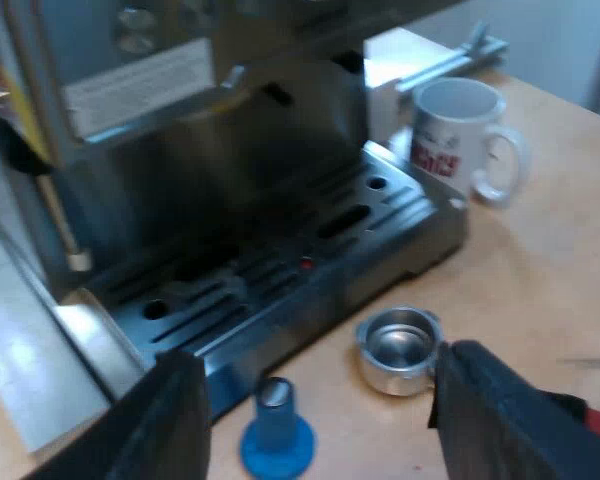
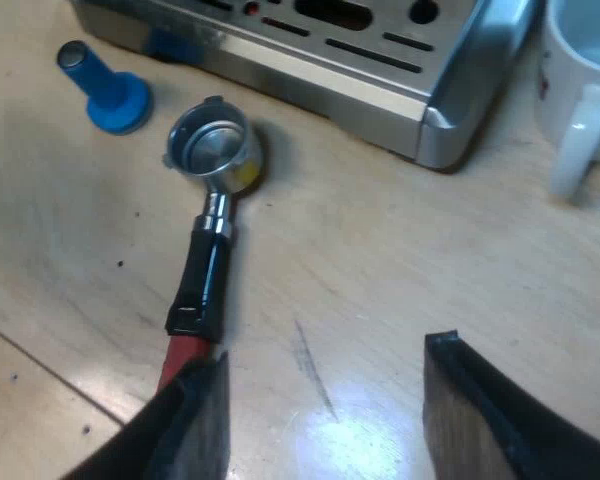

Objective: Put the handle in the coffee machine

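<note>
The metal holder [image 2: 215, 150] lies loose on the wooden table, its basket facing up close to the espresso machine's drip tray [image 2: 380, 50]. Its dark handle [image 2: 205, 270] runs away from the machine and ends in red [image 2: 183, 352], right beside one finger of my open right gripper [image 2: 325, 395], which hovers above the table. My left gripper [image 1: 315, 400] is open too, hovering before the drip tray [image 1: 310, 250]. The holder's basket [image 1: 398, 348] sits by one of its fingers [image 1: 500, 420], which hides the handle.
A blue tamper [image 1: 277, 440] [image 2: 105, 92] stands on the table against the tray's edge, near the basket. A white mug [image 1: 465, 135] [image 2: 580, 90] stands at the tray's corner, with a white box [image 1: 395, 60] behind it. The steam wand [image 1: 58, 215] hangs over the tray.
</note>
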`<act>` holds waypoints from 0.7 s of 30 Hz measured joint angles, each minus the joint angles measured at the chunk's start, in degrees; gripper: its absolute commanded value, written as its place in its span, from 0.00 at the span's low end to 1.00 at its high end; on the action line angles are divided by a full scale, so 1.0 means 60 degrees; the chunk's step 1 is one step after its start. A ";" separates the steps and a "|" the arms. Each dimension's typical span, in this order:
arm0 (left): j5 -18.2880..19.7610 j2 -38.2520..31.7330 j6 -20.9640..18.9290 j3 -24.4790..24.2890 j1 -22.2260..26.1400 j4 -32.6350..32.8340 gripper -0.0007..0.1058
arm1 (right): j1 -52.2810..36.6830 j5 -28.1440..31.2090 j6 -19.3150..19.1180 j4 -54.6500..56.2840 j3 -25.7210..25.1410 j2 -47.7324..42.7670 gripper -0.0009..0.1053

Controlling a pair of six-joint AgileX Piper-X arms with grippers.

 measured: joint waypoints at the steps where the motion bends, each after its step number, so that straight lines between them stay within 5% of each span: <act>1: 0.0010 0.0090 -0.0010 -0.0028 -0.0144 0.0000 0.51 | 0.0098 0.0000 0.0020 0.0000 -0.0028 0.0064 0.56; 12: 0.0127 0.0609 -0.0664 -0.0044 -0.2171 -0.0067 0.51 | 0.1727 0.0577 0.0081 -0.0015 -0.0120 0.0881 0.60; 21: 0.0127 0.0609 -0.0664 -0.0044 -0.2424 -0.0083 0.51 | 0.2509 0.0813 0.0147 -0.0015 -0.0120 0.0910 0.60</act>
